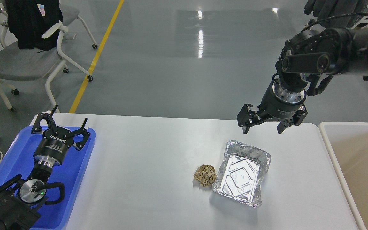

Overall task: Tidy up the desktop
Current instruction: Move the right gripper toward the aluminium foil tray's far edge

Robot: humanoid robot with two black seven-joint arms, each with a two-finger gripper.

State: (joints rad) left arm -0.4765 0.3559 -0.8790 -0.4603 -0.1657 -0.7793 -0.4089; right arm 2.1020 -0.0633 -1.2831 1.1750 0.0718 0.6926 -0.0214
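Observation:
The white desktop [145,159] spans the head view. On it, right of centre, lies an empty silver foil tray [242,172], with a crumpled brown paper ball [205,174] touching its left side. My right gripper [263,129] hangs open in the air above and behind the foil tray, fingers pointing down, holding nothing. My left gripper [67,123] is open and empty over the far end of the blue plastic tray [75,179] at the left.
A beige white-rimmed bin [356,166] stands against the desktop's right edge. Grey chairs [21,60] and a yellow floor line [97,54] lie beyond the table's far left.

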